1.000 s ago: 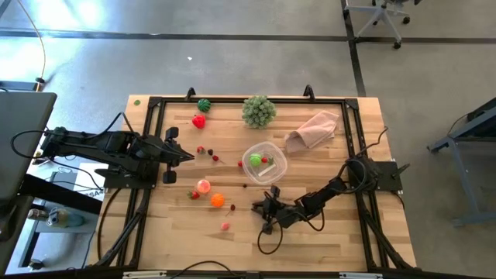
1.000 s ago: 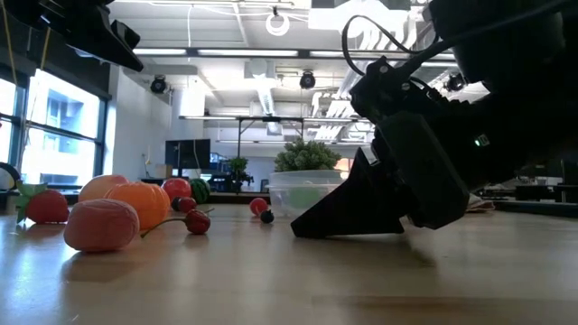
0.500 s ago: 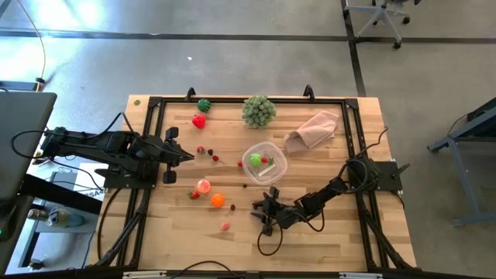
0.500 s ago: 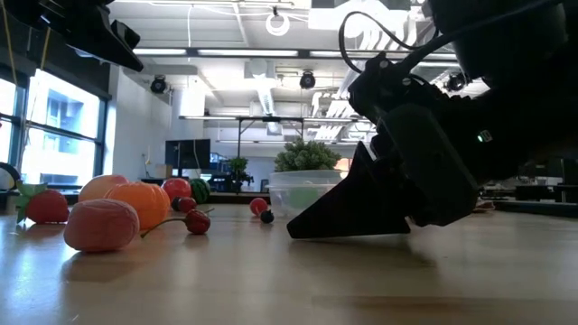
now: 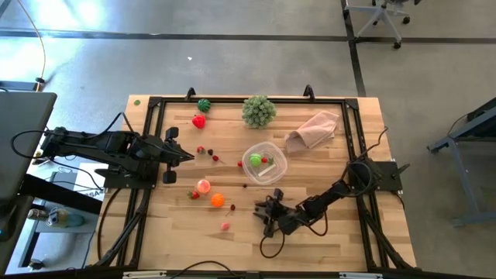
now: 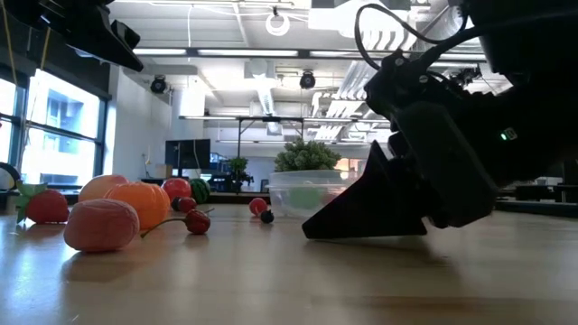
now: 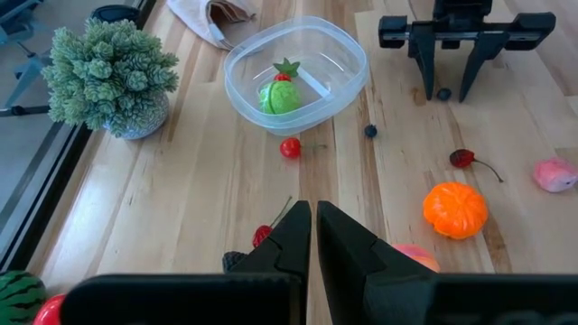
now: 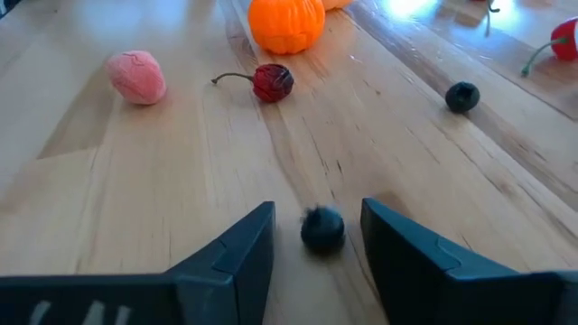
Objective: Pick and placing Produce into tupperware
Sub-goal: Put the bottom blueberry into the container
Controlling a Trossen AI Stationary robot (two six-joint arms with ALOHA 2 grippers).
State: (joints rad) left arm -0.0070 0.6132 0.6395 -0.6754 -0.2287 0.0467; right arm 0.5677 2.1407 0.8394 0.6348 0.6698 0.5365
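The clear round tupperware [image 5: 264, 163] stands mid-table with a bright green piece [image 7: 278, 96] and a small red one inside. Loose produce lies on the wood left of it: an orange [image 5: 217, 200], a pink piece [image 5: 225, 226], a stemmed cherry [image 8: 273, 82], a red strawberry [image 5: 199, 121] and a dark green melon [image 5: 204, 105]. My right gripper [image 5: 266, 217] stands open, low on the near side of the tupperware. Its fingers stand either side of a small dark berry [image 8: 322, 228] that lies on the table. My left gripper [image 5: 190, 157] hovers shut at the table's left.
A pale green leafy ball [image 5: 259, 111] and a crumpled pink cloth [image 5: 314, 129] lie at the far side. A second dark berry [image 8: 462, 97] lies near the tupperware. A black rail [image 5: 232, 99] frames the table. Bare wood shows at the near right.
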